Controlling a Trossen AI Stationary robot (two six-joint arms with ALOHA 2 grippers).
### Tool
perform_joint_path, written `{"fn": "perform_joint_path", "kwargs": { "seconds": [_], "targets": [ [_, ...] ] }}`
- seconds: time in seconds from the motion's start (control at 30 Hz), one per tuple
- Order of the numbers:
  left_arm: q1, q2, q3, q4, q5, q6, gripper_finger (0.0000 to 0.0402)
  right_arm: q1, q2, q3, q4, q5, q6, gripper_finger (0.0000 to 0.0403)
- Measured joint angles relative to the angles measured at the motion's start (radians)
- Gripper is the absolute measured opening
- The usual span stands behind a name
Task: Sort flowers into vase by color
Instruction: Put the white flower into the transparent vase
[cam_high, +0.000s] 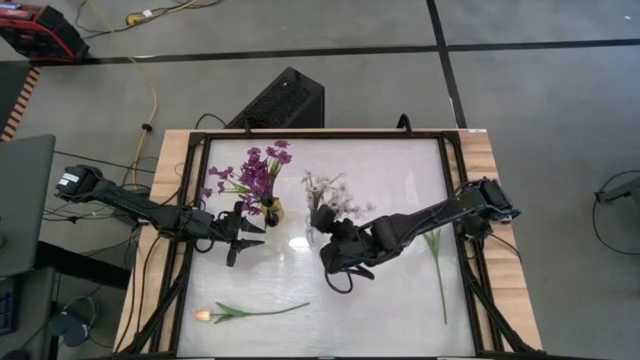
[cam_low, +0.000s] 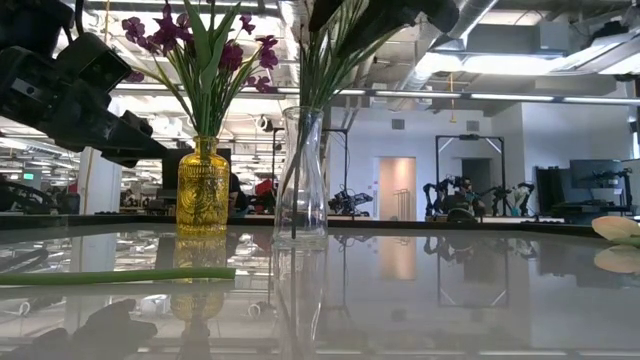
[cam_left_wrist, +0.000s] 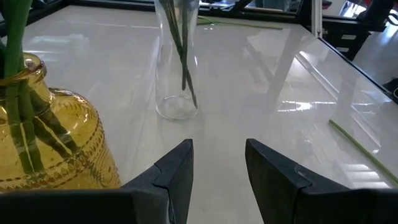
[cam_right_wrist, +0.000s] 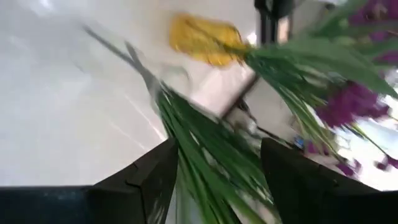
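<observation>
Purple flowers (cam_high: 255, 170) stand in a yellow glass vase (cam_high: 271, 210) (cam_low: 203, 185). White sprigs (cam_high: 325, 188) stand with their stems in a clear vase (cam_high: 312, 236) (cam_low: 301, 180). My left gripper (cam_high: 250, 238) (cam_left_wrist: 217, 146) is open, low beside the yellow vase (cam_left_wrist: 50, 143) and facing the clear vase (cam_left_wrist: 177, 68). My right gripper (cam_high: 330, 222) (cam_right_wrist: 219, 146) is open above the clear vase, with the sprigs' green leaves (cam_right_wrist: 211, 155) running between its fingers. A pale orange tulip (cam_high: 208, 315) lies on the table near the front edge. Another green stem (cam_high: 438, 265) lies at the right. My right gripper has the white sprigs' green leaves (cam_right_wrist: 205, 146) in the gap between its open fingers, above the clear vase's mouth. I cannot tell whether the fingers touch them. The stems' lower ends stand inside the vase.
The table top is glossy and framed by a dark rail (cam_high: 185, 250). The two vases stand close together at its middle. A black box (cam_high: 285, 100) sits beyond the far edge. Bare surface lies between the tulip and the right-hand stem (cam_left_wrist: 360, 149).
</observation>
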Motion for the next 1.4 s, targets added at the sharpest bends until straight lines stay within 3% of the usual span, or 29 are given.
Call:
{"fn": "perform_joint_path", "kwargs": {
  "seconds": [0.3, 0.5, 0.67, 0.8, 0.87, 0.93, 1.0, 1.1, 1.23, 1.4],
  "targets": [
    [0.000, 0.000, 0.000, 0.001, -0.001, -0.003, 0.0134, -0.002, 0.000, 0.000, 0.013, -0.166, 0.113, 0.0256],
    [0.000, 0.000, 0.000, 0.002, -0.003, -0.003, 0.0134, 0.005, 0.001, 0.036, 0.071, -0.358, 0.252, 0.0256],
    [0.000, 0.000, 0.000, 0.002, -0.003, 0.000, 0.0134, -0.004, 0.000, 0.118, 0.055, -0.625, 0.569, 0.0256],
    [0.000, 0.000, 0.000, 0.002, 0.000, 0.003, 0.0134, -0.026, -0.002, 0.161, 0.026, -0.926, 0.803, 0.0256],
    [0.000, 0.000, 0.000, 0.001, 0.000, 0.011, 0.0134, -0.033, -0.002, 0.161, -0.028, -1.071, 0.902, 0.0256],
    [0.000, 0.000, 0.000, 0.001, 0.000, 0.012, 0.0134, -0.028, 0.000, 0.159, -0.124, -1.145, 1.006, 0.0256],
    [0.000, 0.000, 0.000, 0.001, 0.000, 0.011, 0.0134, -0.008, 0.000, 0.156, -0.218, -1.113, 1.105, 0.0255],
    [0.000, 0.000, 0.000, 0.001, 0.001, 0.011, 0.0134, 0.037, -0.001, 0.130, -0.317, -0.926, 1.185, 0.0255],
    [0.000, 0.000, 0.000, 0.001, 0.025, 0.023, 0.0134, 0.106, -0.032, 0.058, -0.446, -0.623, 1.369, 0.0255],
    [0.000, 0.000, 0.000, 0.001, 0.053, 0.048, 0.0134, 0.196, -0.128, -0.118, -0.423, -0.202, 1.612, 0.0255]
  ]
}}
